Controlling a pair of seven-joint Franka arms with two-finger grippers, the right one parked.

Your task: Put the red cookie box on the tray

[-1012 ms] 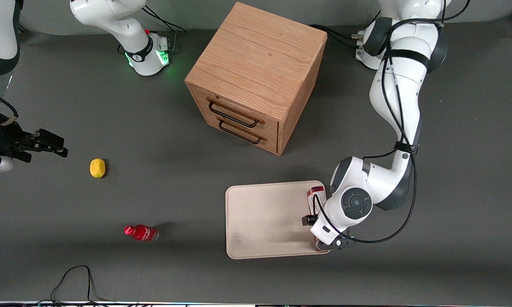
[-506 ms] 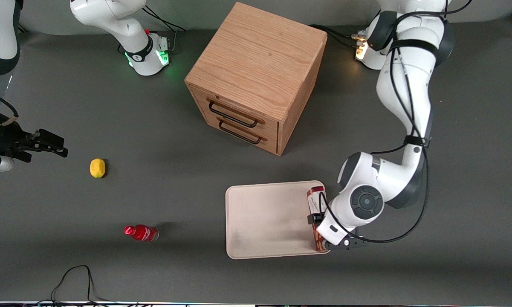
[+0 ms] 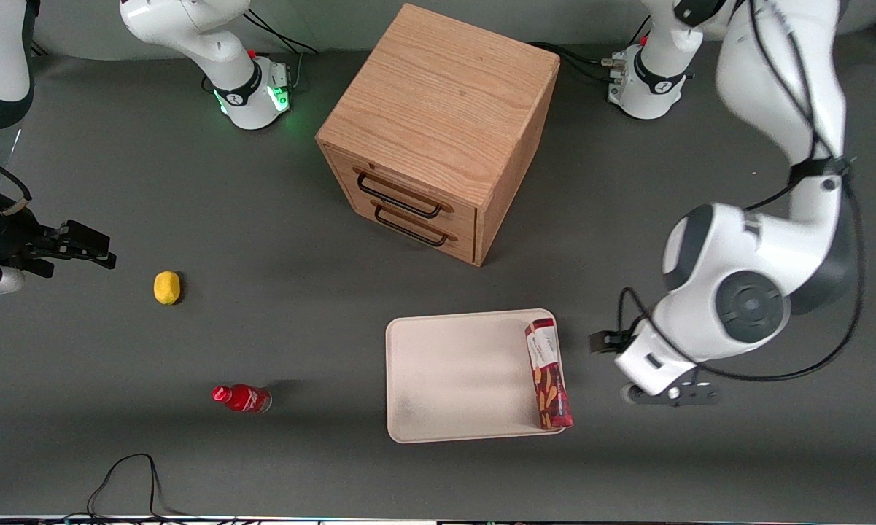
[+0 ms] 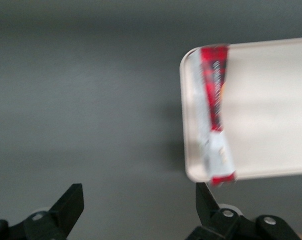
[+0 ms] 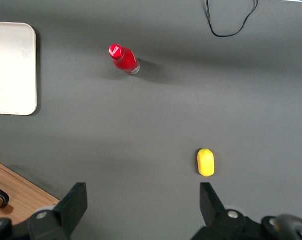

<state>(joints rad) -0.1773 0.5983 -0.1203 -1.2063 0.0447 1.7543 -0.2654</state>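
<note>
Fingers (image 4: pixel 71 205) spread wide, nothing between them; bare grey desk (image 4: pixel 91 100) under the gap. Red cookie box (image 4: pixel 216 112) lies flat along the tray's (image 4: pixel 270 100) short rim, just past one fingertip, apart from both.

Front view: gripper (image 3: pixel 667 394) hangs over the desk (image 3: pixel 262 240) beside the tray (image 3: pixel 452 372), toward the working arm's end. Red cookie box (image 3: pixel 548 373) rests on the tray edge nearest the fingers, white patch toward the wooden cabinet (image 3: pixel 438 131).

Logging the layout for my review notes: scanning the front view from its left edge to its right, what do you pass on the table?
Lemon → red bottle → wooden drawer cabinet → tray → cookie box lying along the tray's edge → the left arm's open tool, empty, beside the tray.
</note>
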